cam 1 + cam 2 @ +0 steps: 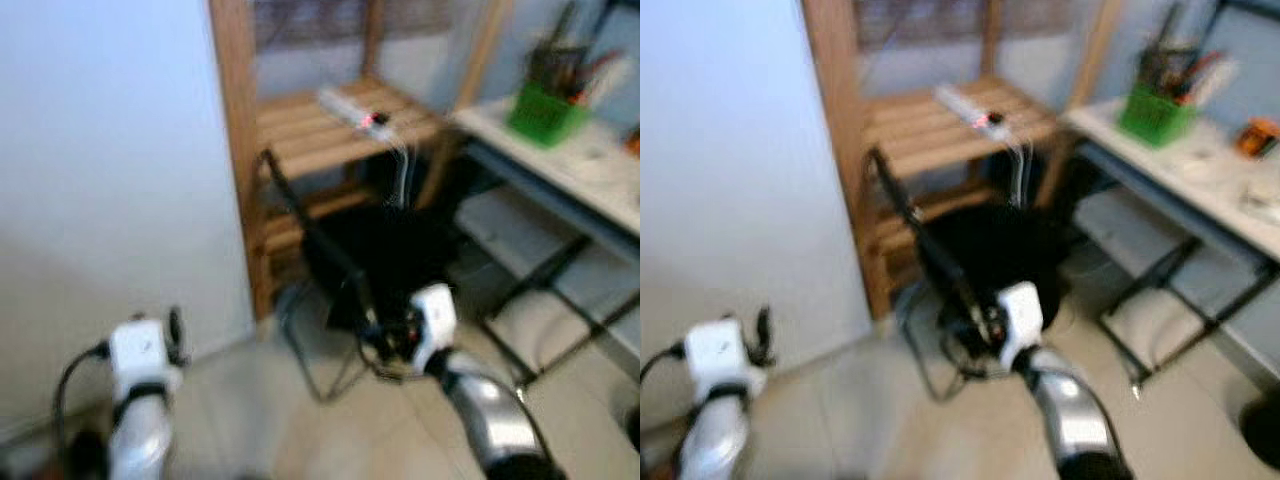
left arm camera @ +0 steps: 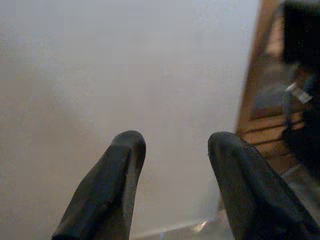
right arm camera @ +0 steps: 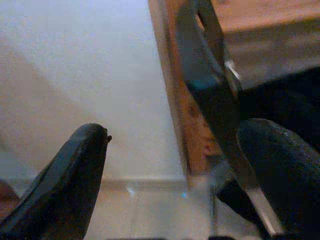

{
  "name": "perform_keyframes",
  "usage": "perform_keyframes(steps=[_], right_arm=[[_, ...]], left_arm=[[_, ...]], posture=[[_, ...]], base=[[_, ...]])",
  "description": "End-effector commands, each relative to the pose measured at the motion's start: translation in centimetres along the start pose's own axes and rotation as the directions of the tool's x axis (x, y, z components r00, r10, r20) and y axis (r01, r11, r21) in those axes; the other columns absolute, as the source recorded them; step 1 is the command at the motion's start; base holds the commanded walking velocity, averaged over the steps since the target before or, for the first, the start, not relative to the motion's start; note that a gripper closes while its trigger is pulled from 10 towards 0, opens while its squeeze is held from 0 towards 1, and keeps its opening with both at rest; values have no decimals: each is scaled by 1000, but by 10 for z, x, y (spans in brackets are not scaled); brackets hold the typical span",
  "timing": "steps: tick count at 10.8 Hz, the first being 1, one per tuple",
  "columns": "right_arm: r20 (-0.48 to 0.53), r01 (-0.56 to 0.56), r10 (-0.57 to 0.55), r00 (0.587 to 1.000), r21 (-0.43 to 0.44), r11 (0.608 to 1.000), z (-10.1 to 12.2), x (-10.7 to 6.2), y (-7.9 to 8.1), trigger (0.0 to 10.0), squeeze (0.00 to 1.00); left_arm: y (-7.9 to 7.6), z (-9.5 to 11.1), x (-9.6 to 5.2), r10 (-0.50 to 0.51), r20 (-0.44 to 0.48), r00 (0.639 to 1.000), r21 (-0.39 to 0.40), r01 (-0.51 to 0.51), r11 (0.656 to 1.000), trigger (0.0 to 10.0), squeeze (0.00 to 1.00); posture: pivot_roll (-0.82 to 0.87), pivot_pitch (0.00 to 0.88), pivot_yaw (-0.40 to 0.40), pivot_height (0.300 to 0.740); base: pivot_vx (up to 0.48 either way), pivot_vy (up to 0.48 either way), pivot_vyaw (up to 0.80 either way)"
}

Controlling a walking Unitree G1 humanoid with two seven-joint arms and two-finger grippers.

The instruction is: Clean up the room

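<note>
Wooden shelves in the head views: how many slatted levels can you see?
2: the upper slatted shelf carrying a power strip, and a lower shelf beneath it, partly behind a black chair. More may be hidden.

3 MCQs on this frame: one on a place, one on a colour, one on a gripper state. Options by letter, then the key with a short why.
1. Where does the power strip lie?
A. on the wooden shelf
B. on the floor
C. on the white table

2. What colour is the basket on the white table?
A. red
B. green
C. blue

3. How do the left gripper's fingers stand?
A. shut on a cable
B. shut on nothing
C. open, holding nothing

Key:
1 A: the power strip rests on the slats of the wooden shelf.
2 B: the basket on the white table is green.
3 C: the left gripper shows a gap between its fingers, with wall behind.
</note>
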State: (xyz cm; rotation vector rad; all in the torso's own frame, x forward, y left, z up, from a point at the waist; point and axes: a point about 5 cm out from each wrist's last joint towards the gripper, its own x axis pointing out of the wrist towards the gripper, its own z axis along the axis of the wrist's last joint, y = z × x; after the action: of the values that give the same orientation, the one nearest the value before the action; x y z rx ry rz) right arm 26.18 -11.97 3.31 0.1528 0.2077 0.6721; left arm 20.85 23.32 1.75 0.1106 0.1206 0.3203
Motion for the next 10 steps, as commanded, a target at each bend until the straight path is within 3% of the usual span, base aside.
perform_keyframes(steps=[1, 3, 5, 8, 10], right_arm=[[-4, 3, -3, 1000, -7, 1000, 1, -2, -2, 10000, 0], [-7, 14, -14, 1000, -15, 1000, 1, -1, -3, 10000, 0], [26, 123, -122, 992, -41, 991, 8, 1, -14, 10000, 0], [42, 292, -291, 956, -24, 956, 11, -3, -29, 10000, 0], [79, 369, -366, 927, -33, 929, 10, -8, -32, 10000, 0]], left_arm=[[-6, 1, 3, -23, 14, 1000, -13, 24, 1000, 10000, 0], [3, -9, 9, -15, -9, 1000, 29, 16, 999, 10000, 0], [9, 2, 19, -7, 27, 1000, 17, 6, 1000, 10000, 0], [0, 21, 24, -29, 104, 994, 0, 29, 1000, 10000, 0], [-18, 43, 19, -112, 190, 975, 1, 114, 994, 10000, 0]], posture=[[61, 0, -14, 740], [60, 0, -24, 740], [56, 0, -23, 740], [48, 0, -15, 740], [61, 0, -20, 740]], base=[[0, 0, 0], [0, 0, 0], [0, 0, 0], [0, 0, 0], [0, 0, 0]])
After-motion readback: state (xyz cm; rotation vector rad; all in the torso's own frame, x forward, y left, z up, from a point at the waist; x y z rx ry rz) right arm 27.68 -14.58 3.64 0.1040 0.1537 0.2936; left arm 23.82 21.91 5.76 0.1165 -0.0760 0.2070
